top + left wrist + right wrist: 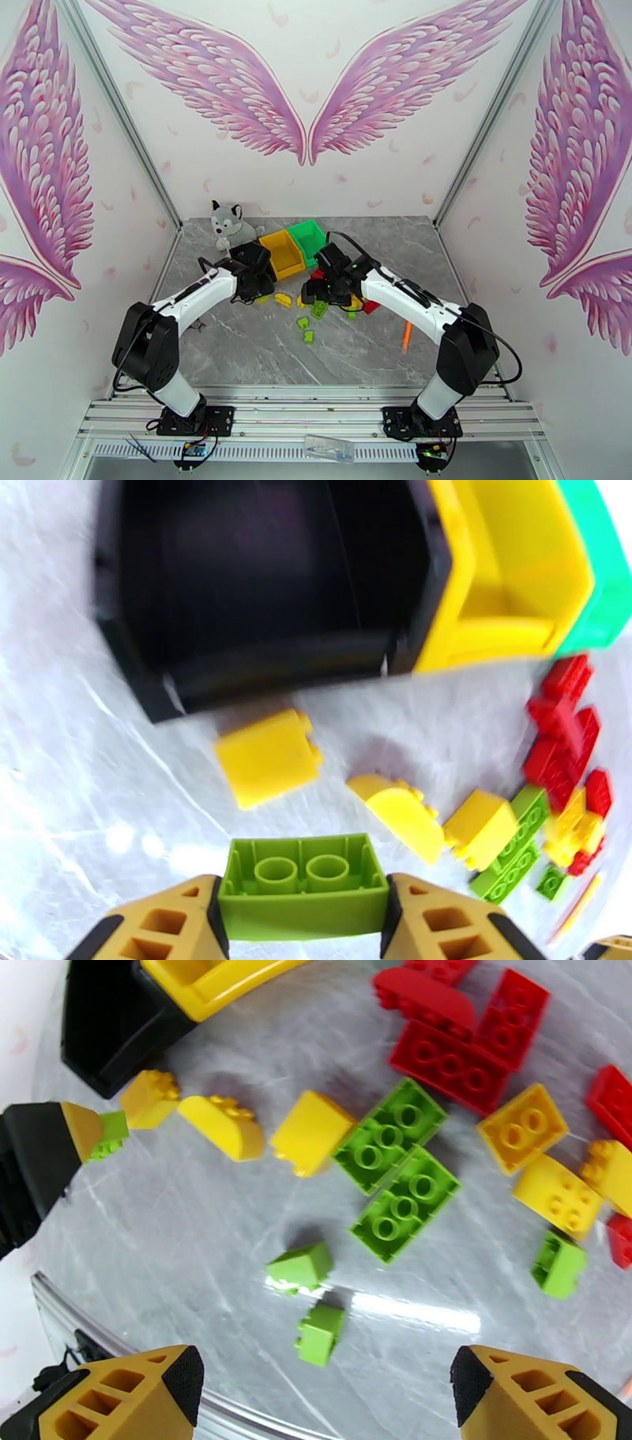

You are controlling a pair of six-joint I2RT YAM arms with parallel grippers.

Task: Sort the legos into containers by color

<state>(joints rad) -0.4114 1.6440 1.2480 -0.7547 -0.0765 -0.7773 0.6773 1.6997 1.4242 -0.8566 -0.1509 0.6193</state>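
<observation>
Low in the left wrist view, the left pincer (304, 922) is clamped end to end on a green brick (304, 879), long side crosswise. The green bin (604, 583) lies upper right, past the black bin (261, 583) and yellow bin (513, 575). The right pincer (325, 1382) stands apart above loose bricks (395, 1173).

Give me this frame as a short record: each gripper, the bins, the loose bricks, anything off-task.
left gripper: shut on a light green brick, near the black bin
right gripper: open, empty, above loose bricks
bins: black bin, yellow bin, green bin, joined in a row
loose: red bricks, yellow bricks, green bricks on the table
off-task: plush husky, orange stick
</observation>
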